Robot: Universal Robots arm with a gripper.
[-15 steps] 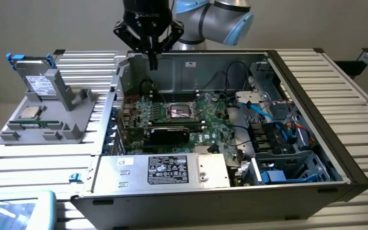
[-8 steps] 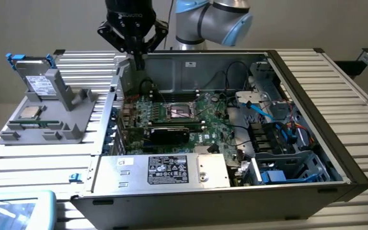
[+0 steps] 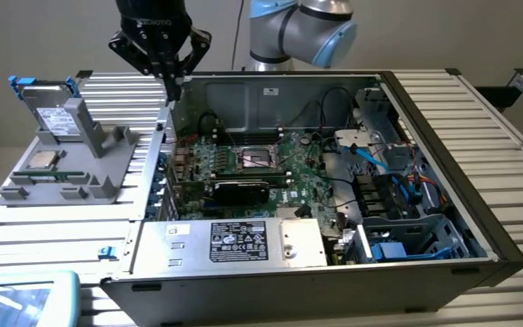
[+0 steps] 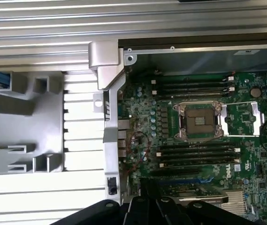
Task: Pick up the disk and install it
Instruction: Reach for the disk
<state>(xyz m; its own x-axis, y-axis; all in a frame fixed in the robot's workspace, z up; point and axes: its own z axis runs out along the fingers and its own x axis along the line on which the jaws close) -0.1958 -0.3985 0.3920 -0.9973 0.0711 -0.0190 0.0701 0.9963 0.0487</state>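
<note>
The gripper [image 3: 172, 87] has its fingers pressed together with nothing between them, and it hangs over the rear corner of the one open computer case [image 3: 289, 293] on the exterior view's left. Below it lie one motherboard [image 4: 194, 154] and one bare CPU socket [image 3: 257, 158]. Beside the case, one grey fixture [image 3: 107, 144] carries one CPU chip [image 3: 43, 161] and the one disk [image 3: 48, 114], which stands on edge with its long axis roughly upright, leaning back slightly, its label facing the exterior camera
</note>
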